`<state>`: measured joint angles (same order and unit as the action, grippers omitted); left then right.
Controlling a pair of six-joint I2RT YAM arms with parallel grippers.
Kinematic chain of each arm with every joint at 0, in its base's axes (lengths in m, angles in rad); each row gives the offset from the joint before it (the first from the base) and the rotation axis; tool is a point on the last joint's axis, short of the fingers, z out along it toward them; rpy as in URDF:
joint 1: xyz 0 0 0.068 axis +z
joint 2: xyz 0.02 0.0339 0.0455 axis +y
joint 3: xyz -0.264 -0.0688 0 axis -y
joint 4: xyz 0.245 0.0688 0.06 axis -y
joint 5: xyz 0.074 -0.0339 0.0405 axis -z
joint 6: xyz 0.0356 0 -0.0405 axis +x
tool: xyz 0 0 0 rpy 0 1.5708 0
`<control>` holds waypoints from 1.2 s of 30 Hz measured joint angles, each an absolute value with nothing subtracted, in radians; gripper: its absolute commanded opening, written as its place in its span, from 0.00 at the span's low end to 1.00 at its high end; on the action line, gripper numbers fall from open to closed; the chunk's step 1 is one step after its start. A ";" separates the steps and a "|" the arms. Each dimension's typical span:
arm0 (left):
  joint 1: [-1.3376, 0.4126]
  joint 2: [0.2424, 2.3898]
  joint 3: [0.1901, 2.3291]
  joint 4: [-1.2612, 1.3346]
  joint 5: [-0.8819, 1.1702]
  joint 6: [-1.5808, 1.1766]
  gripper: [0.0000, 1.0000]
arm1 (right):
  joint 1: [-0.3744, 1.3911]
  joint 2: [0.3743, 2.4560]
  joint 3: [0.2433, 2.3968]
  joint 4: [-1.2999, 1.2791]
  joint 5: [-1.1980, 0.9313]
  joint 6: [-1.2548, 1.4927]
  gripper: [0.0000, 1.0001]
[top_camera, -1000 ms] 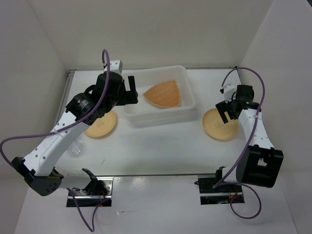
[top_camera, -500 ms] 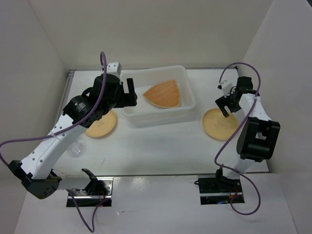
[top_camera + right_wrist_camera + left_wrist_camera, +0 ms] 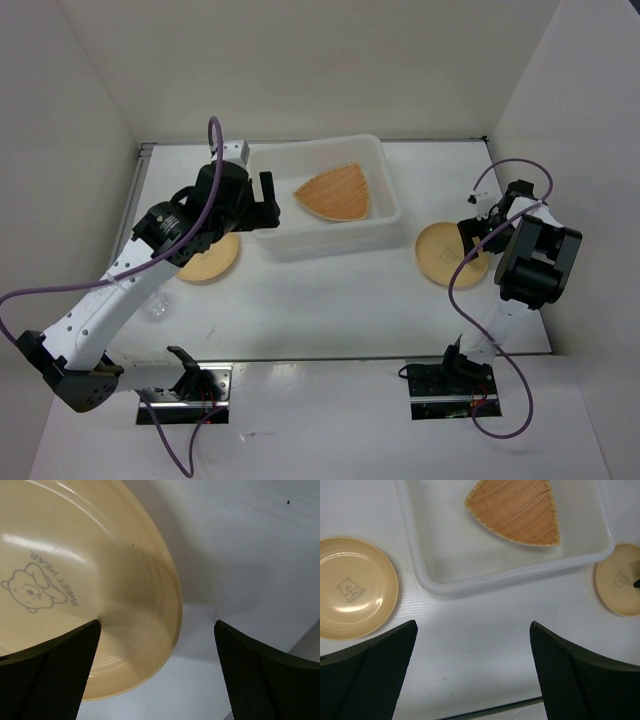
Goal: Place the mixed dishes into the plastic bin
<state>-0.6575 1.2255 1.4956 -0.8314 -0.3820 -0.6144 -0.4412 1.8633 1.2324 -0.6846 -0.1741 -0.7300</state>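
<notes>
The plastic bin stands at the back centre and holds the woven orange plate. One round pale orange plate lies left of the bin, the other to its right. A small clear cup sits near the left arm. My left gripper hovers open at the bin's left end; its wrist view shows the bin, woven plate and both round plates. My right gripper is open, low at the right plate's edge, straddling its rim.
White walls close in the table on the left, back and right. The table's near edge shows as a dark strip in the left wrist view. The right arm is folded tightly near the right wall.
The right arm has folded down and brought its open gripper to the right plate's far-right rim. The left gripper has shifted only slightly beside the bin.
</notes>
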 measured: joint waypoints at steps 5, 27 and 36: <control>-0.657 1.226 1.492 -0.833 -0.380 -0.640 0.99 | -0.447 1.887 1.238 -0.698 -0.217 -0.708 0.84; -0.657 1.132 1.362 -0.842 -0.364 -0.742 0.99 | -0.546 1.964 1.442 -0.999 -0.438 -0.670 0.00; -0.646 1.051 1.312 -0.839 -0.362 -0.764 0.99 | -0.562 1.854 1.820 -1.199 -0.544 -0.667 0.00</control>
<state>-0.6456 1.0512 1.3121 -0.8391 -0.3622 -0.7639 -0.5625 1.8538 1.8202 -1.1988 -0.5442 -0.6674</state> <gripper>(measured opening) 0.992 0.020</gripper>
